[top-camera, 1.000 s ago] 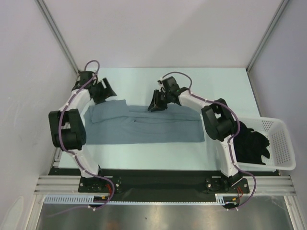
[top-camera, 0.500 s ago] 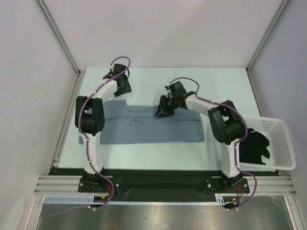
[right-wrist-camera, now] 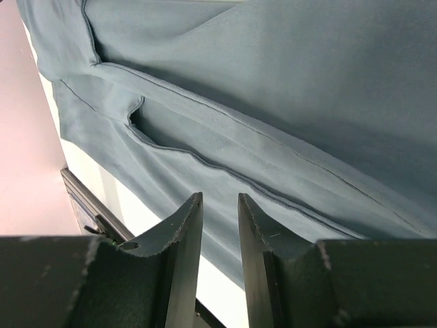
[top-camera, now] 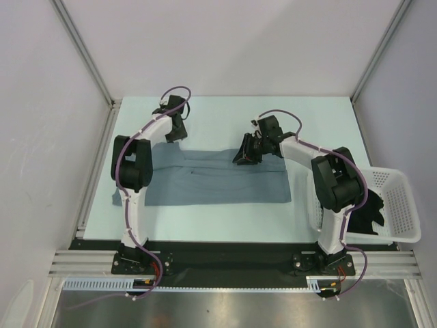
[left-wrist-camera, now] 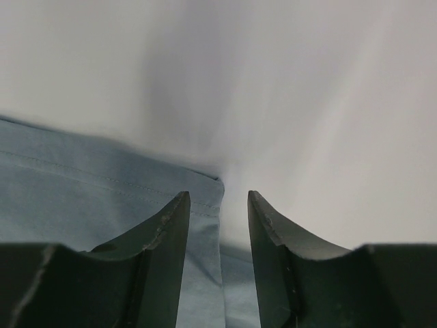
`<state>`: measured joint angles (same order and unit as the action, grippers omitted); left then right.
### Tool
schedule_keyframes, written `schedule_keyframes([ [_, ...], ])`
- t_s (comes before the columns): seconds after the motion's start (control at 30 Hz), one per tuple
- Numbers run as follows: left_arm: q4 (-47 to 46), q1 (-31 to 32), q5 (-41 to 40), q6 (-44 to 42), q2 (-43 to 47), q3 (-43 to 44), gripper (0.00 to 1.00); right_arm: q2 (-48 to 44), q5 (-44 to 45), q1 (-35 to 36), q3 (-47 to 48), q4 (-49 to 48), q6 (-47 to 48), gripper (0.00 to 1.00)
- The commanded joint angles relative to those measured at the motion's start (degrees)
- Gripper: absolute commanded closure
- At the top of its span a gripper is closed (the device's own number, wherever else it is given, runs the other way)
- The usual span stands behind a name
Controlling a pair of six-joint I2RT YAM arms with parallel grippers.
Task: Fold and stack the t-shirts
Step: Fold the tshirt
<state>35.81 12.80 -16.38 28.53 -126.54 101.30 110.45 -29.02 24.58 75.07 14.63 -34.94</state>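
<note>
A slate grey-blue t-shirt (top-camera: 218,181) lies spread flat across the middle of the table. My left gripper (top-camera: 175,134) hangs over its far left corner. In the left wrist view the gripper (left-wrist-camera: 215,201) is open, and the hemmed corner of the shirt (left-wrist-camera: 82,191) lies under the gap. My right gripper (top-camera: 243,157) hovers over the shirt's far edge near the middle. In the right wrist view it (right-wrist-camera: 220,201) stands open by a narrow gap, with folds of the shirt (right-wrist-camera: 273,82) below and no cloth between the fingers. A black t-shirt (top-camera: 365,208) is heaped in the basket.
A white lattice basket (top-camera: 403,198) sits at the table's right edge beside the right arm. Pale walls and metal posts close in the left, right and far sides. The pale table top (top-camera: 225,116) shows beyond the shirt; a black rail runs along the near edge.
The left arm swung right, over the shirt's far left corner, and its jaws narrowed. The right gripper drifted right along the far edge. The left sleeve now lies flatter.
</note>
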Motion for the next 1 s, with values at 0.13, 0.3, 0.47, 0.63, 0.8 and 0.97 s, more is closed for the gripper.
schedule_keyframes([
  [0.13,2.6,0.4,-1.6,0.6,-3.4,4.4,0.54,-2.3,-1.1,0.6,0.3,-2.2,0.5,0.68],
  [0.3,3.9,0.3,-1.7,0.2,-5.4,7.2,0.60,-2.4,-1.1,0.6,0.1,-1.3,0.9,0.68],
  [0.47,4.7,0.3,-2.8,-0.5,-3.8,7.6,0.99,-2.1,-1.4,0.9,0.5,-1.1,1.2,0.68],
  [0.63,4.8,0.3,-5.4,-2.2,3.2,3.0,1.00,-0.4,-2.5,1.6,2.8,-0.8,0.9,0.68],
  [0.8,4.1,0.4,-5.8,-2.5,14.5,-6.0,1.00,0.9,-4.0,2.4,4.4,-0.7,0.1,0.68],
  [0.97,0.2,0.5,-6.6,-1.4,26.3,-18.2,1.00,3.8,-6.1,3.1,8.6,3.1,0.7,0.68],
])
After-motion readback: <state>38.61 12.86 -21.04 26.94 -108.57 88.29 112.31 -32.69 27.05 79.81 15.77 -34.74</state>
